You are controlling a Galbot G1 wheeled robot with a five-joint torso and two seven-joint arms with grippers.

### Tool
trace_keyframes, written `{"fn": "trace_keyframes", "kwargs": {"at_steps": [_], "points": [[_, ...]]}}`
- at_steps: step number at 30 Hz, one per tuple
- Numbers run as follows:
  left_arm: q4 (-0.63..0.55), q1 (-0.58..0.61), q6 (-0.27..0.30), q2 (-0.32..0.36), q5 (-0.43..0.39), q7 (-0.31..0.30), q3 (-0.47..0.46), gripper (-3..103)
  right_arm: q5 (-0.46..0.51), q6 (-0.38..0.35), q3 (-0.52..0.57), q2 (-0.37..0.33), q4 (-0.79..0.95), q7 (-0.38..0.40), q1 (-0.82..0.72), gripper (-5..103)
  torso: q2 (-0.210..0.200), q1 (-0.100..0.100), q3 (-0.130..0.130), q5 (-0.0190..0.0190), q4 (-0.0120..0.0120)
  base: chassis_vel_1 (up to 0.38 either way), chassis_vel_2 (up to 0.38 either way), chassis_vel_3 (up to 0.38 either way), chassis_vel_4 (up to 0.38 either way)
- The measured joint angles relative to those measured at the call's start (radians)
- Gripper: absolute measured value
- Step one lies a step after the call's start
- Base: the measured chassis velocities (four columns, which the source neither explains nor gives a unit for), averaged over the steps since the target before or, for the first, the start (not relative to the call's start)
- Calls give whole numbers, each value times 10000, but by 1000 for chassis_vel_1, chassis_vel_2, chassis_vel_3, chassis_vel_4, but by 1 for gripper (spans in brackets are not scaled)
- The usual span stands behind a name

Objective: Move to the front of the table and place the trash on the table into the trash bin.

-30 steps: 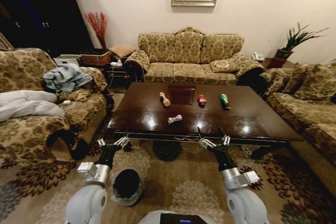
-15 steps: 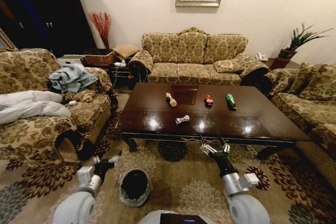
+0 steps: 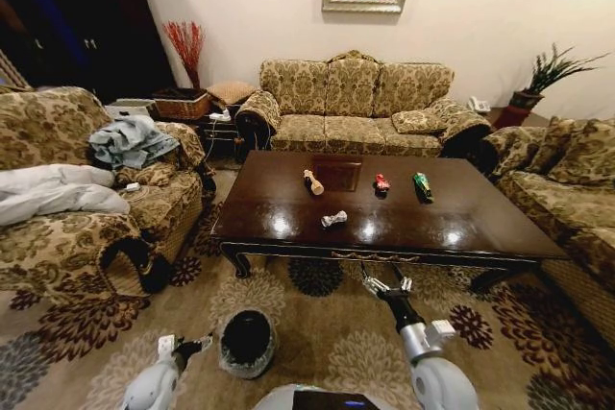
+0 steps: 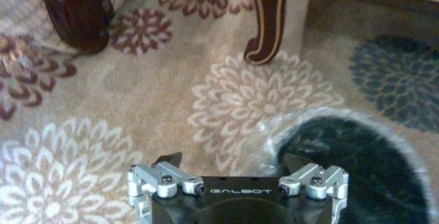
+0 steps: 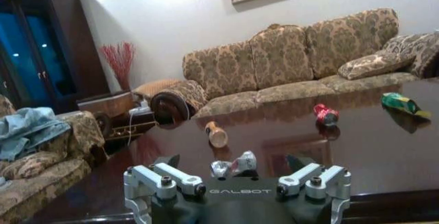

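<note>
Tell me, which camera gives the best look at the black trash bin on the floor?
The head view: the trash bin shows whole on the carpet, in front of the table, beside the left gripper. The left wrist view catches part of its bagged rim and dark inside.

My head camera looks down from high across the dark glossy brown wooden coffee table (image 3: 384,213), my right wrist camera skims that tabletop (image 5: 384,147) low and near, and my left wrist camera faces the floral carpet (image 4: 137,106).
</note>
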Motion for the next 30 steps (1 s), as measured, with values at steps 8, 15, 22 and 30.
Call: {"fn": "trace_keyframes", "kwargs": {"at_steps": [8, 15, 22, 30], "points": [[1953, -986, -595, -27, 373, 354, 314, 98, -68, -2, 43, 14, -10, 7, -53, 100, 0, 0, 0, 3, 2, 0, 0, 0, 0], [2312, -1269, -708, -55, 476, 484, 480, 98, -144, -139, 52, -28, 153, 40, 7, 100, 0, 0, 0, 3, 2, 0, 0, 0, 0], [1919, -1041, -630, -55, 593, 547, 980, 98, -422, 6, 47, 284, -88, -28, -88, 100, 1, -1, 0, 2, 2, 0, 0, 0, 0], [1585, -842, -411, -43, 728, 590, 1561, 98, -437, 452, 69, 639, -625, -167, -156, 100, 0, -1, 0, 1, 2, 0, 0, 0, 0]]}}
